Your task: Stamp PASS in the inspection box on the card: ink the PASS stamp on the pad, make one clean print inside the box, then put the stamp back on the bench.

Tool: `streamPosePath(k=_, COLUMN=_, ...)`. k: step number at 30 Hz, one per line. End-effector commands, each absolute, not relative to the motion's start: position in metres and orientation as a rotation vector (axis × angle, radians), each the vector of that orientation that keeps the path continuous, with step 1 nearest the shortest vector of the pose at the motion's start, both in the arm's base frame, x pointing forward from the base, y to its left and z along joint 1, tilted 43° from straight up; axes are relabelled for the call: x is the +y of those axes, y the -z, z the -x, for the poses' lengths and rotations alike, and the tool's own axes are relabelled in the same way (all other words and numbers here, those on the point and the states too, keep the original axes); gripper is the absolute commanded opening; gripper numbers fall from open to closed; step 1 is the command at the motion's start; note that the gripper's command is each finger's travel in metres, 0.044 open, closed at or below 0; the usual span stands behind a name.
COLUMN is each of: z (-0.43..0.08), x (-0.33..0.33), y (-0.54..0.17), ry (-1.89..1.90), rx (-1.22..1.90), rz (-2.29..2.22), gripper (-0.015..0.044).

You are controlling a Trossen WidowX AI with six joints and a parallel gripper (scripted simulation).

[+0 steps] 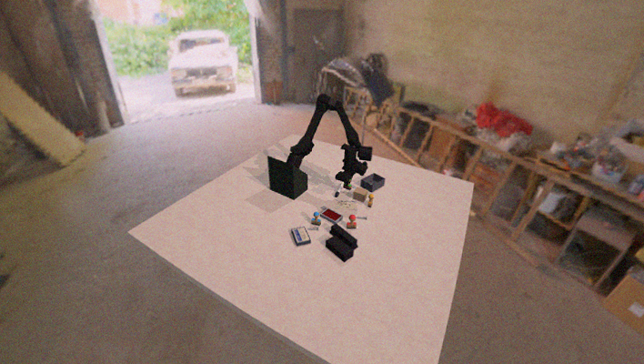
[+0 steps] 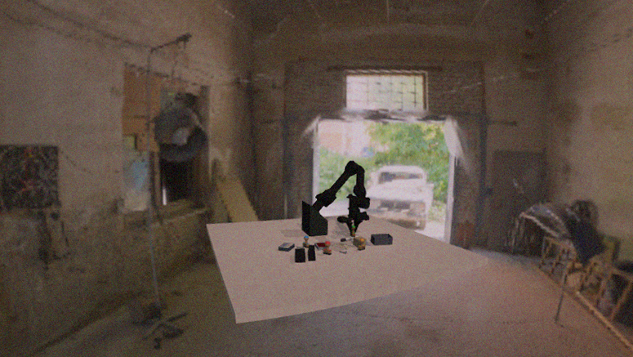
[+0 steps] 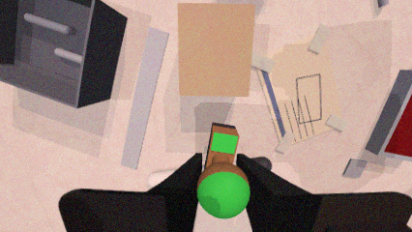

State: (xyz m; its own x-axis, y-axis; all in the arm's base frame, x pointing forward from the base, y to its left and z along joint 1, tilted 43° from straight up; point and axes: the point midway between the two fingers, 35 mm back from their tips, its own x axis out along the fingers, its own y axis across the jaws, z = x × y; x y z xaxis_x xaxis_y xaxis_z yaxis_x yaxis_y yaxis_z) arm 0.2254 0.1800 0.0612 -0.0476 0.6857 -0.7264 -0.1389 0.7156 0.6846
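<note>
My gripper (image 3: 219, 159) is shut on the green-topped stamp (image 1: 349, 185) (image 2: 352, 227) (image 3: 223, 195), which has a brown body and a green patch on its base. The stamp appears held upright above the bench; its underside is hidden. The beige card (image 3: 285, 72) lies right of the gripper in the wrist view, with small grey pieces at its corners. Its inspection box (image 3: 320, 97) is a thin dark outline; no PASS print shows inside it. The red ink pad (image 1: 332, 214) (image 2: 320, 245) (image 3: 405, 130) is open, right of the card, partly cut off in the wrist view.
A tan block (image 1: 360, 194) (image 3: 215, 48) stands beside the card. A dark bin (image 1: 372, 181) (image 2: 381, 238) (image 3: 103, 53) and a flat grey strip (image 3: 145, 97) are at the wrist view's left. Blue (image 1: 315, 215), red (image 1: 352, 218) and yellow (image 1: 370, 199) stamps and black blocks (image 1: 340, 247) also stand on the bench.
</note>
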Motion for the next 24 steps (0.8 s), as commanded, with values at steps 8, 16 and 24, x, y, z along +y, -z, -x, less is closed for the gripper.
streamPosePath(k=8, z=-0.2252, x=0.1767, y=-0.0657, ry=-0.717, rx=1.476, rz=-0.475, gripper=0.0000)
streamPosePath(k=16, z=-0.2252, x=0.1740, y=-0.0685, ry=-0.718, rx=1.475, rz=-0.476, gripper=0.0000)
streamPosePath(k=24, z=-0.2251, x=0.1713, y=-0.0714, ry=-0.719, rx=1.475, rz=-0.478, gripper=0.0000)
